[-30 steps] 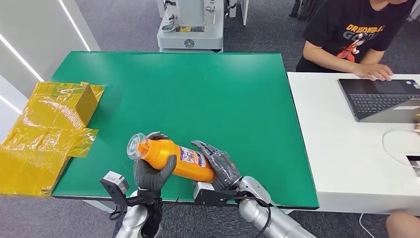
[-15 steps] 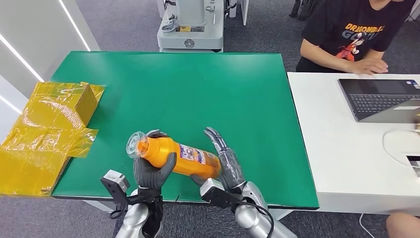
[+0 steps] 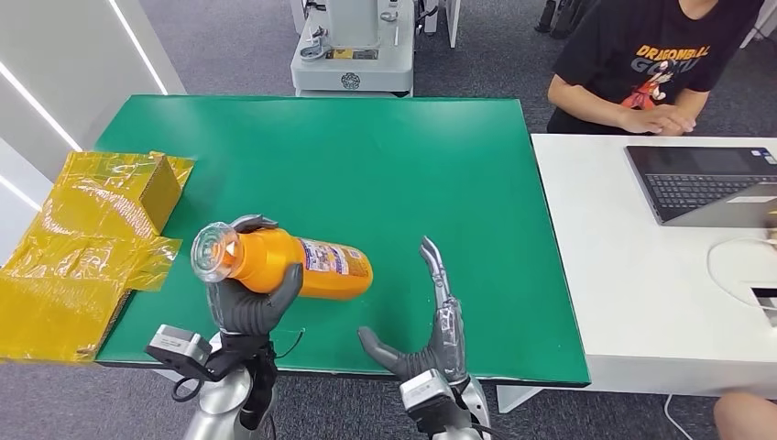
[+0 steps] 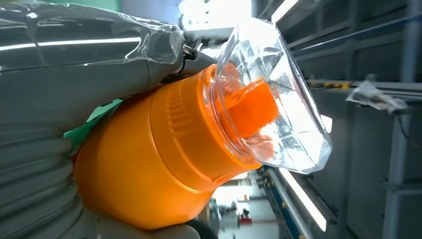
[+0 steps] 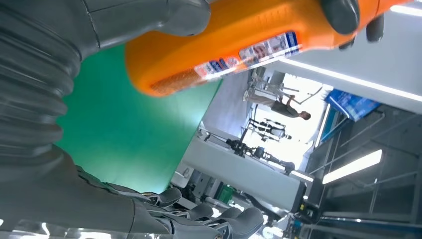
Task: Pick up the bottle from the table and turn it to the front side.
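An orange bottle (image 3: 293,264) with a clear cap (image 3: 213,248) and a printed label lies sideways above the near part of the green table (image 3: 366,165). My left hand (image 3: 247,302) grips its body near the neck, cap end pointing left. The left wrist view shows the orange neck (image 4: 164,149) and the clear cap (image 4: 271,94) up close. My right hand (image 3: 431,321) is off the bottle to its right, fingers spread and pointing away, holding nothing. In the right wrist view the bottle's base and label (image 5: 239,45) pass above my right hand's fingers (image 5: 199,216).
Crumpled yellow film and a box (image 3: 87,238) lie at the table's left edge. A white desk (image 3: 641,275) with a laptop (image 3: 705,183) adjoins on the right, where a person (image 3: 660,64) sits. A grey machine (image 3: 353,46) stands beyond the table.
My right hand has let go of the bottle's base and drawn back, fingers spreading. My left hand has lifted the bottle up and to the left.
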`<state>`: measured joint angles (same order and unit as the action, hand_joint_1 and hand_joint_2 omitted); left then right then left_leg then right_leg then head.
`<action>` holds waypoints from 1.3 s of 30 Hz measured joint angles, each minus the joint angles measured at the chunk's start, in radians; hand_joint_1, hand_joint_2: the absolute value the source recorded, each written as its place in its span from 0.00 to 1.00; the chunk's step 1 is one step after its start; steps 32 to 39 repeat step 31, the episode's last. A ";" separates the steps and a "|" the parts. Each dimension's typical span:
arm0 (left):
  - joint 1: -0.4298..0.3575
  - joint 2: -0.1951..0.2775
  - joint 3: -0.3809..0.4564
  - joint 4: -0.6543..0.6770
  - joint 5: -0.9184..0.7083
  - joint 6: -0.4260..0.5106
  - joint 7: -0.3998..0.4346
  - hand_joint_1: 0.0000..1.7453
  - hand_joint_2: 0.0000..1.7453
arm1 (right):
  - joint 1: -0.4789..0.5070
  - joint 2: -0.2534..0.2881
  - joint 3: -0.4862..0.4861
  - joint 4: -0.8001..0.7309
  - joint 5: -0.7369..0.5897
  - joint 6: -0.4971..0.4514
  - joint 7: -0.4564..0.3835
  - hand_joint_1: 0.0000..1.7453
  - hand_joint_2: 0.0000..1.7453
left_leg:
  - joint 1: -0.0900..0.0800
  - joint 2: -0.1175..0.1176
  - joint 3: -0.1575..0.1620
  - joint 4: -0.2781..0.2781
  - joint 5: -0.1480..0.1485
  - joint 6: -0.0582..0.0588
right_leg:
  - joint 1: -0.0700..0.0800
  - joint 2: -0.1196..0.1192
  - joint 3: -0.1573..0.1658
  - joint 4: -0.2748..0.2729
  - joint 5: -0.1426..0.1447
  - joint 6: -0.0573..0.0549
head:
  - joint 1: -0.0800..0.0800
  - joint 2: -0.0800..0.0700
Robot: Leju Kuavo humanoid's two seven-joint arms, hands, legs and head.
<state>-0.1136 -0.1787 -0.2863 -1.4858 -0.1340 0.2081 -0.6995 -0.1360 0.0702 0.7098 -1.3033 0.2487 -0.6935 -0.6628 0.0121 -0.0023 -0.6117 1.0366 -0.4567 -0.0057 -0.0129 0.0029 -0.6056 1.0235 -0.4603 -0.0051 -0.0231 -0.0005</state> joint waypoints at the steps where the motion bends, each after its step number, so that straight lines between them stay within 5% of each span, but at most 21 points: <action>1: -0.004 0.015 -0.002 -0.018 -0.056 0.040 0.000 1.00 1.00 | 0.006 0.000 -0.001 -0.011 -0.010 0.004 0.001 0.00 1.00 | 0.000 0.000 0.000 0.000 0.000 0.000 | 0.000 0.000 0.000 0.000 0.000 0.000 | 0.000 0.000; 5: -0.050 0.119 -0.023 -0.083 -0.369 0.145 0.044 1.00 1.00 | 0.020 0.001 -0.014 -0.051 -0.035 0.019 0.004 0.00 1.00 | 0.000 0.000 0.000 0.000 0.001 -0.001 | 0.000 -0.001 0.000 0.000 0.000 0.000 | 0.000 0.000; 9: -0.164 0.228 -0.046 -0.071 -0.658 0.092 0.212 1.00 1.00 | 0.017 0.008 -0.046 -0.100 -0.032 0.031 0.023 0.00 1.00 | 0.000 0.000 0.000 0.000 0.002 -0.002 | 0.000 0.000 0.000 0.001 0.001 -0.001 | 0.000 0.000; 13: -0.321 0.324 -0.082 0.054 -0.856 0.045 0.316 1.00 1.00 | 0.009 0.018 -0.090 -0.156 -0.018 0.031 0.044 0.00 1.00 | 0.000 0.000 0.001 0.000 0.004 -0.003 | 0.000 0.000 0.000 0.001 0.003 -0.003 | 0.000 0.000; 20: -0.524 0.445 -0.157 0.378 -0.946 0.036 0.343 1.00 1.00 | 0.035 0.019 -0.154 -0.260 -0.002 0.013 0.019 0.00 1.00 | 0.000 0.002 0.001 0.000 0.004 -0.003 | 0.000 0.003 -0.002 0.001 0.004 -0.003 | 0.000 0.000; 30: -0.678 0.480 -0.236 0.745 -0.955 -0.076 0.356 1.00 1.00 | 0.085 0.019 -0.167 -0.344 0.029 0.028 0.032 0.00 1.00 | 0.000 0.003 0.000 0.000 0.004 -0.004 | 0.000 0.003 -0.003 0.001 0.003 -0.003 | 0.000 0.000; 39: -0.683 0.480 -0.239 0.759 -0.956 -0.082 0.356 1.00 1.00 | 0.087 0.019 -0.167 -0.347 0.030 0.031 0.035 0.00 1.00 | 0.000 0.003 0.000 0.000 0.004 -0.004 | 0.000 0.003 -0.003 0.001 0.003 -0.003 | 0.000 0.000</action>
